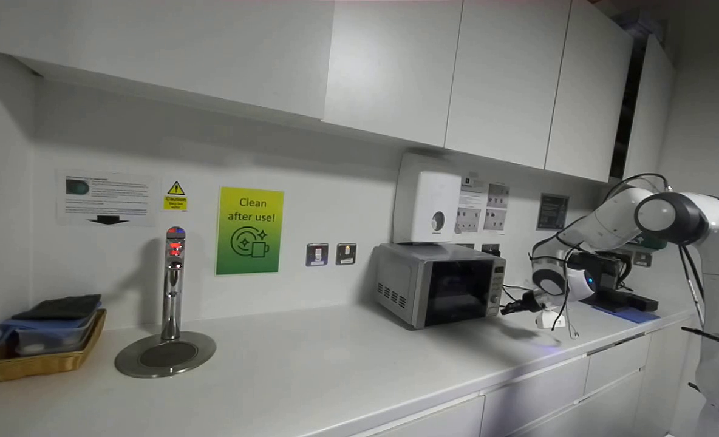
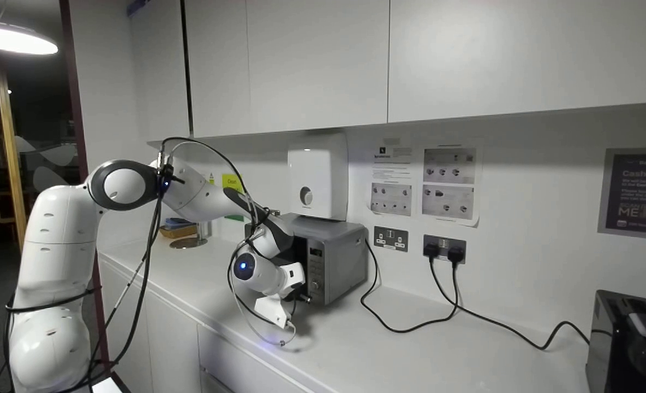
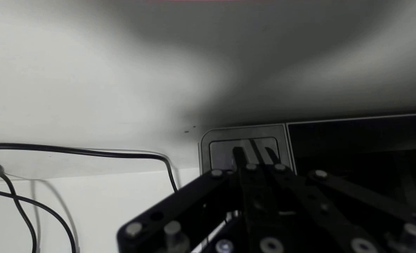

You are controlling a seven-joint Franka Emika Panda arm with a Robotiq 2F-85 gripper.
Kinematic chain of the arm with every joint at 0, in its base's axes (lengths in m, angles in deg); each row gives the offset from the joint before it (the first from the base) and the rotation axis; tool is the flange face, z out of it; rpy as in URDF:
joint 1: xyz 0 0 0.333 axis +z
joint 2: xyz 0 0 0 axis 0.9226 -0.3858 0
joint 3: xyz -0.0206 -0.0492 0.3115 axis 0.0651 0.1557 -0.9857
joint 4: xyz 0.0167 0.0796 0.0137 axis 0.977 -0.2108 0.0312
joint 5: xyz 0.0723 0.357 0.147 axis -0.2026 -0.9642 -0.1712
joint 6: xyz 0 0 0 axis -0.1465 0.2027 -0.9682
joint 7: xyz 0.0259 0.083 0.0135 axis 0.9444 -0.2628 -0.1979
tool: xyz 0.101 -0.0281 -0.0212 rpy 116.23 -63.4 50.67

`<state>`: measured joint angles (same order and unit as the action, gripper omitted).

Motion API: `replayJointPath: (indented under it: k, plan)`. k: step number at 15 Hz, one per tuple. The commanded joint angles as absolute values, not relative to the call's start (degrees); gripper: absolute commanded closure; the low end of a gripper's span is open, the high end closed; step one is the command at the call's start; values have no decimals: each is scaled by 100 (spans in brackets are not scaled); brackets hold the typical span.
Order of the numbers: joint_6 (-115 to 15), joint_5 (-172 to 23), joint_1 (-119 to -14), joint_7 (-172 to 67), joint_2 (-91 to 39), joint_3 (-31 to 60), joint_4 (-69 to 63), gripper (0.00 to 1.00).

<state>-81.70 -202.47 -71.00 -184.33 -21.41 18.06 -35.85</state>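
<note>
1. One white robot arm, the only one in view, extends over the pale desk to a grey microwave.
2. The black end effector is just in front of the microwave, at the lower part of its control panel, which sits right of the door as we face it.
3. From the fingers, that panel lies straight ahead; we cannot tell whether they touch it.
4. The fingers are together, and we make out nothing between them.
5. The microwave's long axis runs roughly along the wall behind it, so the end effector points roughly across that axis, at its front.
6. Around the microwave, we find a white dispenser on the wall above it and a black cable beyond its panel end.
</note>
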Motion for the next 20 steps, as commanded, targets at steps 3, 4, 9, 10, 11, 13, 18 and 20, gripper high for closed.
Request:
replayJointPath:
  k: [3, 4, 9, 10, 11, 13, 18, 20]
  plan:
    - [-8058, -20589, -7077, -18754, -2272, 1876, -3347, 100]
    - [-8055, -20602, -7074, -18762, -2292, 1878, -3325, 100]
    - [-8040, -20722, -7056, -19001, -2385, 1898, -3239, 100]
    - [-8028, -20758, -7055, -19088, -2391, 1899, -3233, 100]
    - [-8014, -20784, -7056, -19174, -2393, 1901, -3232, 100]
    - [-7986, -20819, -7063, -19315, -2407, 1900, -3231, 100]
    - [-7893, -21004, -7064, -19631, -2502, 1904, -3179, 100]
    - [-7810, -21063, -7068, -19708, -2516, 1897, -3183, 100]
